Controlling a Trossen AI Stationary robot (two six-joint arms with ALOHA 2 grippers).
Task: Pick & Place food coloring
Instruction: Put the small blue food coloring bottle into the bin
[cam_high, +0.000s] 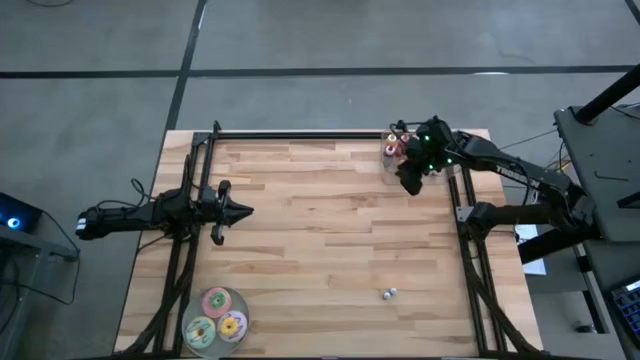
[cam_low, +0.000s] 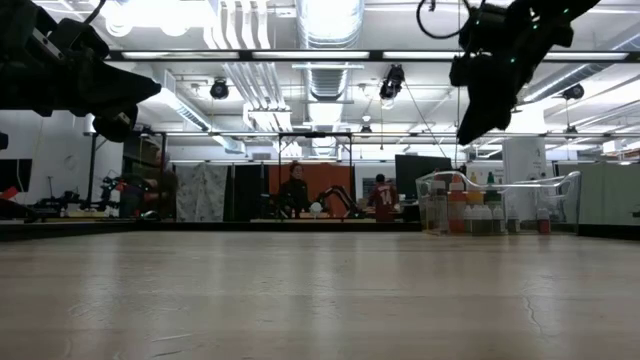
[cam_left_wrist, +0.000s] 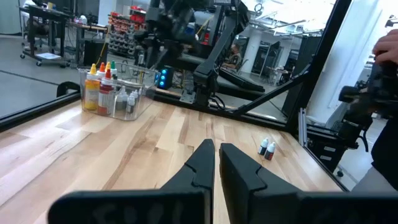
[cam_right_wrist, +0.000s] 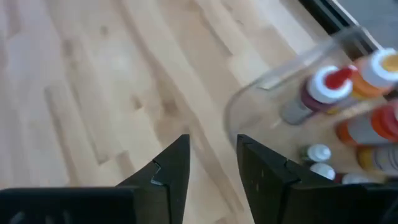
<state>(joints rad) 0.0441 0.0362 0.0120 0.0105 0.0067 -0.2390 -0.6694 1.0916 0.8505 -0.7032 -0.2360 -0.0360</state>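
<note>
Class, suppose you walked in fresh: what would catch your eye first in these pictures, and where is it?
First, the clear container crammed with food coloring bottles at the table's far right corner, with the right gripper hanging empty beside it, jaws apart. Next, two stray bottles alone on the near wood, and three coloured discs at the near left corner.

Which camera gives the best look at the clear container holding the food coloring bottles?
The left wrist view: the clear container shows whole, bottles inside. The right wrist view is close but blurred, the high view has the arm partly over it, and the low view sees it far off.
</note>
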